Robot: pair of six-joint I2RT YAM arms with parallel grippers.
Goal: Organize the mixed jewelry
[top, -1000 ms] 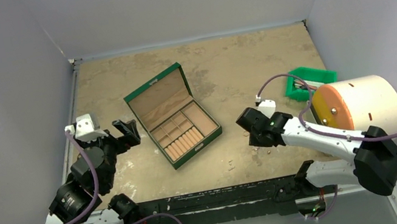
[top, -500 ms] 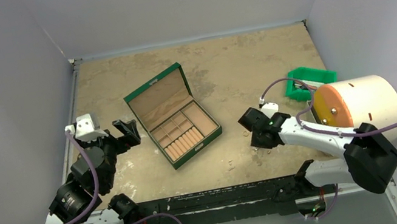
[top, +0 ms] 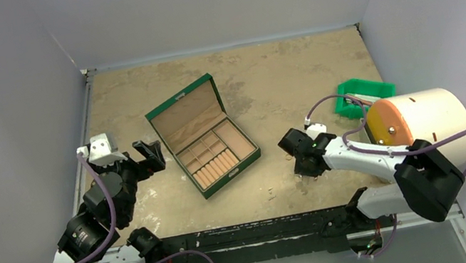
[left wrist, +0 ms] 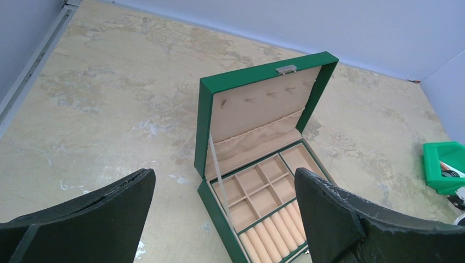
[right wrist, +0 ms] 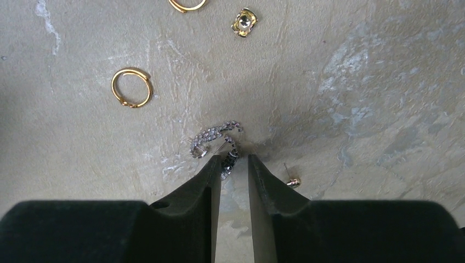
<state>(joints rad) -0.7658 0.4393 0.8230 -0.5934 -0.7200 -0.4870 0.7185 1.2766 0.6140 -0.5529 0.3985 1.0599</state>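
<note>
- Top view: left claw (top: 149, 153) spread wide, green box (top: 202, 135) just right of it; right claw (top: 304, 168) pointing down.
- Left wrist: left claw empty; box open ahead.
- Right wrist: right claw (right wrist: 233, 164) nearly closed, crystal hoop (right wrist: 214, 137) end between its tips, grasp cannot be told; gold ring (right wrist: 131, 87) ahead-left.

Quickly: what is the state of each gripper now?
Left gripper: open, holding nothing.
Right gripper: nearly closed around silver earring; grip cannot be told.

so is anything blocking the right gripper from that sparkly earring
Nothing visible does. The right gripper straddles one end of the sparkly earring; the gold ring and the small stud lie off to either side.
</note>
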